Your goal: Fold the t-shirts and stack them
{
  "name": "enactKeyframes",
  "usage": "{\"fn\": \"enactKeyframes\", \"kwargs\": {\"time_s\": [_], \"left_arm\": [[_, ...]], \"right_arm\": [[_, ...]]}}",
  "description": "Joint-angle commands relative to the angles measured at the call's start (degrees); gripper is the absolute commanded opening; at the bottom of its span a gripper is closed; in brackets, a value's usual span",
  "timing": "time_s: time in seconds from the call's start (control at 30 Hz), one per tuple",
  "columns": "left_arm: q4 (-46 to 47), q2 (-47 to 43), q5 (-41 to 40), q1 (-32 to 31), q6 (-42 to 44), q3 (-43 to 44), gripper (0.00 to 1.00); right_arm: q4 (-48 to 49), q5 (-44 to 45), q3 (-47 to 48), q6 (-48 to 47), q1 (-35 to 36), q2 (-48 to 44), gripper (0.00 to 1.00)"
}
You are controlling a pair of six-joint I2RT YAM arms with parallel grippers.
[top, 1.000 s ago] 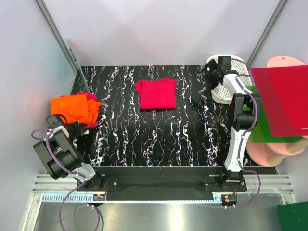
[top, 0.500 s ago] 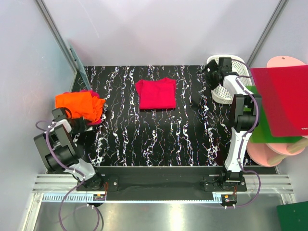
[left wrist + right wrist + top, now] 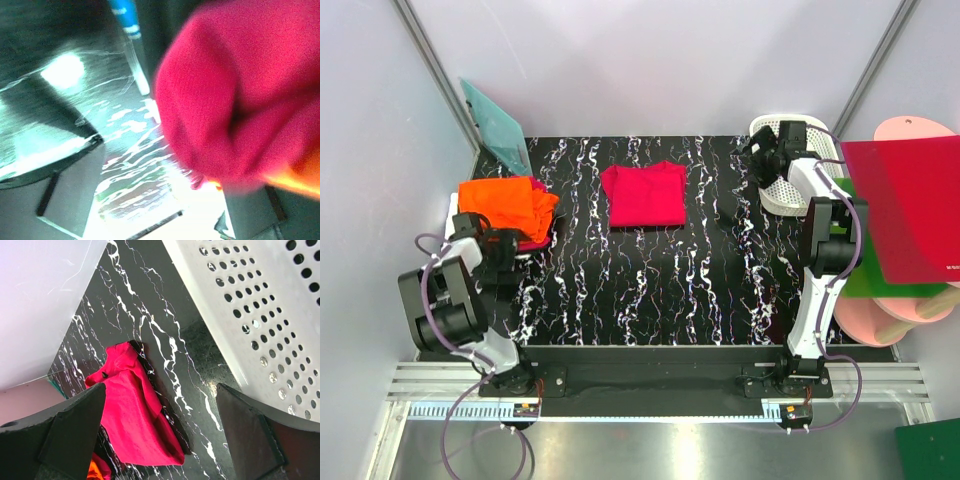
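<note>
A folded crimson t-shirt lies flat at the back middle of the black marbled table; it also shows in the right wrist view. An orange t-shirt rests crumpled on more crimson cloth at the table's left edge. My left gripper sits at the near side of that pile; its fingers are open. Blurred crimson cloth fills the upper right of the left wrist view, with orange below it. My right gripper hovers open and empty beside the white basket.
A translucent green board leans at the back left corner. The perforated white basket stands at the back right. A red board, a green board and pink discs sit off the table's right side.
The orange and crimson pile has shifted back and to the right, and my left arm followed it. The green board has come further into view at the back left. The right arm barely moved.
</note>
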Motion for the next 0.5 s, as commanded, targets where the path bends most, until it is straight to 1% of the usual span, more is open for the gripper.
{"fn": "enactKeyframes", "kwargs": {"time_s": [0.0,0.13,0.17,0.2,0.23,0.27,0.3,0.4,0.43,0.47], "left_arm": [[-10.1,-5.4,-4.1,1.5,4.6,-1.9,0.99],[-13.8,-12.6,-4.4,2.0,7.9,-2.4,0.99],[-15.0,-16.1,-3.6,2.2,8.6,-2.4,0.96],[-15.9,-18.1,-3.1,2.2,9.8,-2.2,0.91],[-16.7,-19.9,-2.6,2.1,10.4,-1.5,0.6],[-19.2,-22.8,-1.9,2.0,11.6,-0.7,0.25],[-20.6,-24.3,-2.1,2.0,12.0,0.1,0.0],[-22.6,-31.0,-2.7,1.8,15.2,4.2,0.0],[-22.6,-32.7,-3.3,1.7,16.2,7.3,0.0],[-22.7,-34.7,-5.7,1.6,19.5,9.3,0.0]], "right_arm": [[-2.2,3.0,-0.3,-1.9,-2.3,-1.5,1.0],[-1.9,2.4,0.0,-1.8,-2.3,-1.0,1.0],[-1.9,2.3,0.1,-1.8,-2.3,-0.8,1.0],[-1.8,2.1,0.1,-1.8,-2.3,-0.7,1.0],[-1.9,2.0,0.1,-1.8,-2.3,-0.6,1.0],[-1.8,1.9,0.1,-1.8,-2.3,-0.4,1.0],[-1.7,1.8,0.1,-1.9,-2.3,-0.3,1.0],[-1.6,1.2,0.4,-2.0,-2.3,0.0,1.0],[-1.6,1.3,0.6,-2.0,-2.3,0.1,1.0],[-1.6,1.3,0.8,-2.2,-2.3,0.4,1.0]]}}
